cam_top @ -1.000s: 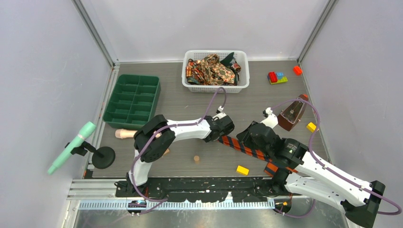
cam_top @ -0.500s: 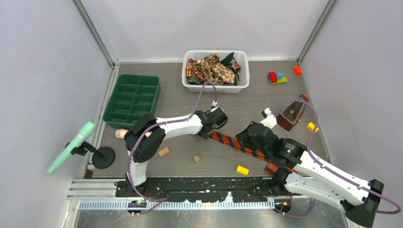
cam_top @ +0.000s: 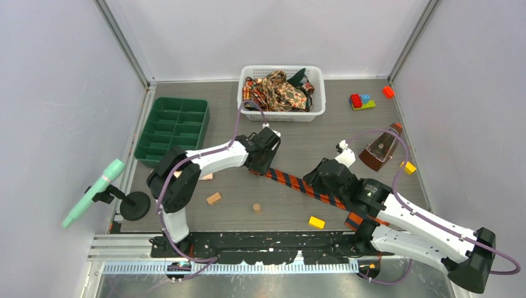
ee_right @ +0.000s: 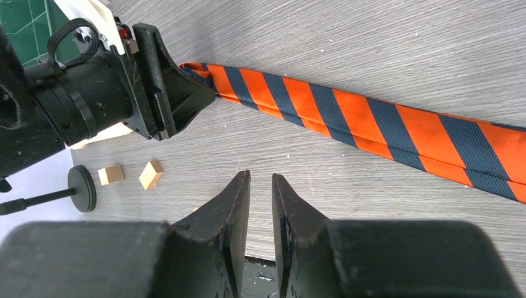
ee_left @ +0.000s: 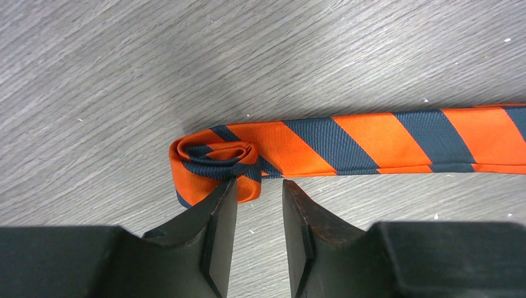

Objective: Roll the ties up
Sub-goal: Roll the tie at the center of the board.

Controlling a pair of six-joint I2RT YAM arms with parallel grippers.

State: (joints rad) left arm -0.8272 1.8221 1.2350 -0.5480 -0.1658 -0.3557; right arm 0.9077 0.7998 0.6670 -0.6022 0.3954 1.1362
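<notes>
since only a small coil (ee_left: 214, 162) is formed at the striped tie's (ee_left: 347, 139) end, left of centre on the tabletop (cam_top: 229, 130), the left gripper (ee_left: 259, 192) sits just beside it, fingers (ee_left: 220, 230) slightly spread, gripping nothing, probably to regrip. further right, the flat length runs diagonally; the right gripper (ee_right: 260, 183) hovers beside it, fingers (ee_right: 229, 223) nearly together, empty.

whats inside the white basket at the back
A tangled heap of brown-gold paisley ties fills the white mesh basket, with a dark green tie poking up at its back right. Anything beneath the heap, and the basket floor, is covered.
</notes>
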